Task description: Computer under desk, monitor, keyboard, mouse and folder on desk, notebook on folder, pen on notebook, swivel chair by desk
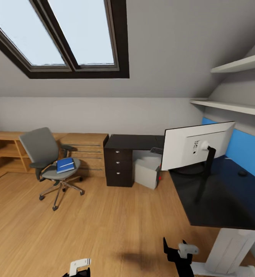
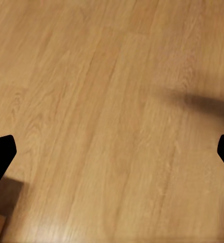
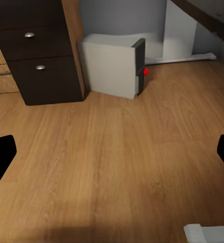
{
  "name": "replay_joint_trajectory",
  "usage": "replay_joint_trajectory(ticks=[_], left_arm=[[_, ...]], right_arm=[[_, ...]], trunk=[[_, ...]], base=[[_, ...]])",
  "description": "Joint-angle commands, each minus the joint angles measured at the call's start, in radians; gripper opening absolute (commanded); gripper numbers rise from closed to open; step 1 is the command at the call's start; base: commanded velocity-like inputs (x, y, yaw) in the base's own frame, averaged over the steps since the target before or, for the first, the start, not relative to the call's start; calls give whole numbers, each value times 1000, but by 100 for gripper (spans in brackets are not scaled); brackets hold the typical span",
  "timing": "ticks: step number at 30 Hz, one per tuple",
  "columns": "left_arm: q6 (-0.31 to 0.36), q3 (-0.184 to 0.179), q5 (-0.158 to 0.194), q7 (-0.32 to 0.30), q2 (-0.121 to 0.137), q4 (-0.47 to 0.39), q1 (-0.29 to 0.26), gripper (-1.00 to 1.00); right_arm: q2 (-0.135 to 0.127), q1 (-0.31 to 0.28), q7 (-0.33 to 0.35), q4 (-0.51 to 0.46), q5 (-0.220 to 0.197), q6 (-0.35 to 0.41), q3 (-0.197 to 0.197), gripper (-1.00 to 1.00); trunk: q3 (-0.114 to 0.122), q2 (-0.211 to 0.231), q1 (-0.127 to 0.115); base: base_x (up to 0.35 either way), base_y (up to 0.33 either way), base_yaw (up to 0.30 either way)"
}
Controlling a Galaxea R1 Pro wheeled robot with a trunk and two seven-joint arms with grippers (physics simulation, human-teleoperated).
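The swivel chair [image 1: 43,154] stands on the floor at the left, apart from the desk, with a blue folder [image 1: 65,164] on its seat. The black desk [image 1: 219,200] runs along the right and back. On it the monitor [image 1: 196,146] shows me its pale back. The keyboard [image 1: 156,151] peeks out behind it, and the mouse [image 1: 242,173] lies near the blue wall. The computer [image 1: 146,173] [image 3: 114,63] sits under the desk beside the drawers [image 3: 36,50]. Left gripper [image 1: 79,268] [image 2: 112,157] and right gripper [image 1: 178,252] [image 3: 112,159] hang open over bare floor. The notebook and pen are out of view.
A light wooden dresser [image 1: 85,152] and low shelving [image 1: 4,154] line the back wall left of the desk. White desk legs [image 1: 229,246] stand close on my right. Two wall shelves [image 1: 235,105] hang above the desk. Wooden floor [image 1: 104,223] stretches between me and the chair.
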Motion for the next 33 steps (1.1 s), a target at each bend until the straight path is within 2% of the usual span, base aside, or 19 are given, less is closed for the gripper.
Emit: replay_joint_trajectory(ticks=[1,10,27,33], left_arm=[[-5,4,6,-3,0,2,-1,100],[-11,1,5,-8,1,23,-1,100],[-15,0,4,-7,3,27,-1,100],[-55,0,4,-4,2,29,-1,100]], right_arm=[[1,-1,4,2,-11,-3,6,100],[1,-1,4,2,-11,-4,7,100],[0,-2,4,2,-11,0,7,100],[0,-1,4,2,-11,0,7,100]], trunk=[[-2,-1,0],[-10,-1,0],[-13,-1,0],[-13,-1,0]], base=[[-19,-21,-174],[-7,-57,-151],[0,-321,-12],[0,-347,0]])
